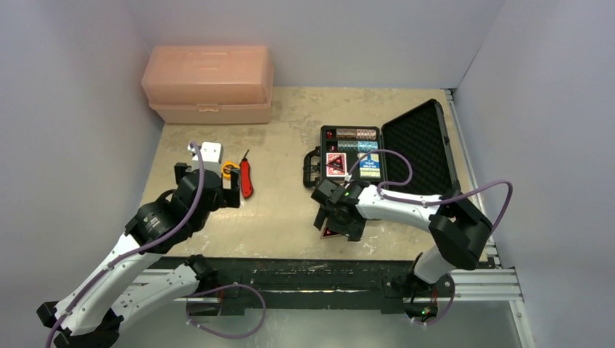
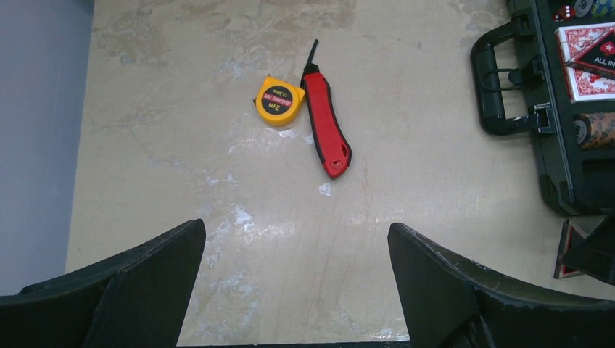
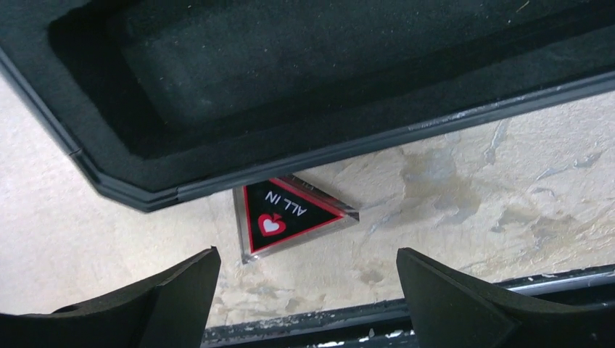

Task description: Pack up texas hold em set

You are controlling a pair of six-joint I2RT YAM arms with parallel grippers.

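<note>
Token (image 3: 290,217) lies beside case (image 3: 326,156) under wide-spread right gripper (image 3: 306,255); left gripper (image 2: 296,226) spread wide, empty

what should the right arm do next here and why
Probably lower the right gripper straight down over the triangular ALL IN token and close on it. Its jaws are open and empty, and in the wrist view the token lies flat on the table, roughly centred between the fingers, just outside the open case where it belongs.
</note>
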